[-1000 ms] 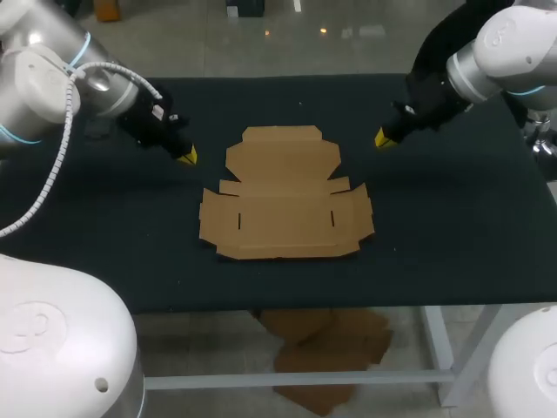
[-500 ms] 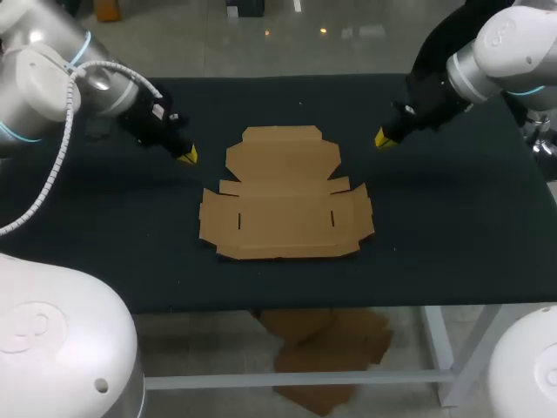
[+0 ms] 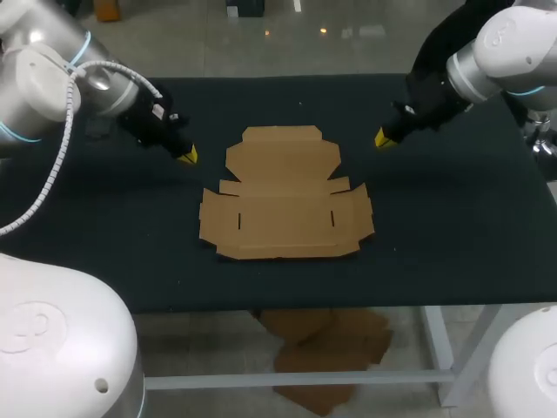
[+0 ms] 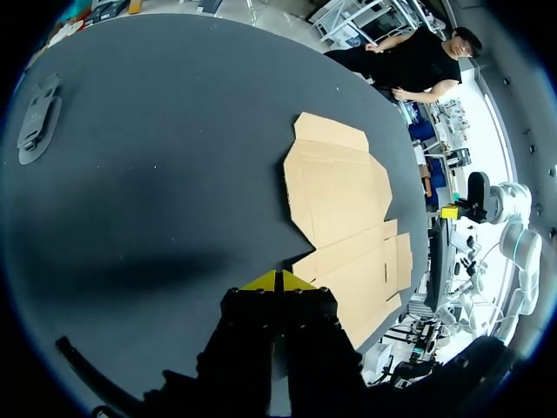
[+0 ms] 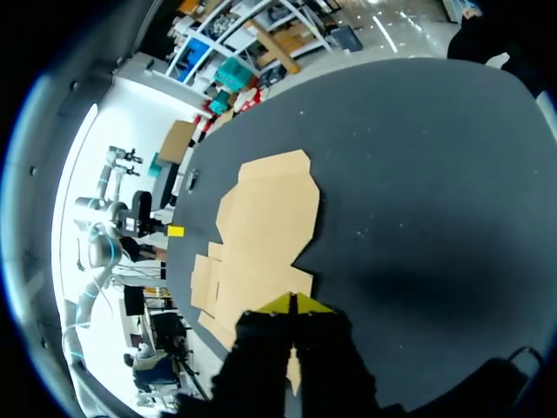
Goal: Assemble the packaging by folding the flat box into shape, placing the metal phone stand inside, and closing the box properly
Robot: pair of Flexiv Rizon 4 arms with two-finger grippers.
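Cardboard box (image 3: 283, 209) lies flat mid-table, unfolded; left gripper (image 3: 187, 158) and right gripper (image 3: 381, 138) flank its far half, fingers pressed together and empty, likely poised to begin folding.

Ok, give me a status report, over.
Left gripper shut, empty. Right gripper shut, empty. Cardboard box lying flat, unfolded, between them. Neither touches it.

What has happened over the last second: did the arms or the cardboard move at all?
Nothing has visibly changed. The flat box lies unfolded in the same spot on the table. The left gripper and right gripper are where they were, shut and empty on either side of it.
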